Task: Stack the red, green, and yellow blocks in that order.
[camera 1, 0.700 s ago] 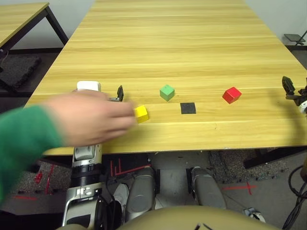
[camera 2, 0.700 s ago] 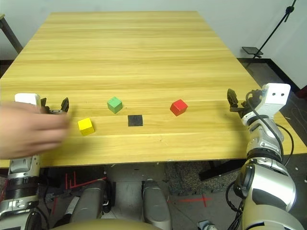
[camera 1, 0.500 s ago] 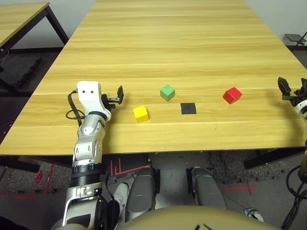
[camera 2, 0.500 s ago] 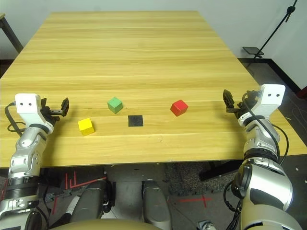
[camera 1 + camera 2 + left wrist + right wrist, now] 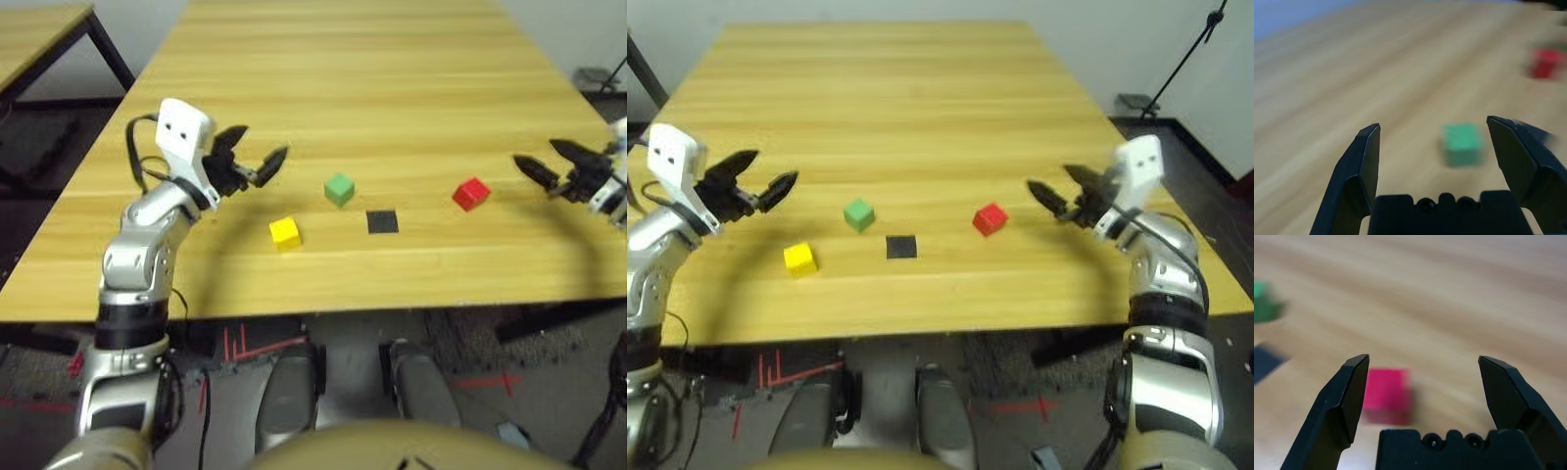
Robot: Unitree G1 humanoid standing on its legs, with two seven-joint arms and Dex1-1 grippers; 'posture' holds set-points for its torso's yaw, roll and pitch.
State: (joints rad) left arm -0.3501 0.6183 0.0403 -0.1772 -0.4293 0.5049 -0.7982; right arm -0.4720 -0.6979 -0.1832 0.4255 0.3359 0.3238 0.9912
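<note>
- Red block (image 5: 990, 219) waits on the bare tabletop, just inward of the right gripper (image 5: 1049, 176), and look at that gripper: two black fingers spread wide, nothing between them!
- Over on the other side, the left gripper (image 5: 262, 142) matches it, fingers well apart and empty, raised above the wood and angled inward.
- Yellow block (image 5: 285, 234) is there on the robot's left, resting on the table nearer the robot's body than the green one.
- Green block (image 5: 339, 190) sits between yellow and red, a little farther from the robot than yellow, directly on the wood.
- So all three cubes stand apart, each one flat on the tabletop, and the stack is still to be built!
- Black square patch (image 5: 382, 222) lies flat between the green and red blocks, slightly closer to the robot, its surface bare.
- Carrying the whole line-up is the wood-grain table (image 5: 343, 88), stretching away in front of the robot.
- Farther out, another table (image 5: 34, 29) stands off to the robot's left, while a thin black pole (image 5: 1190, 64) slants up beyond the right-hand side.
</note>
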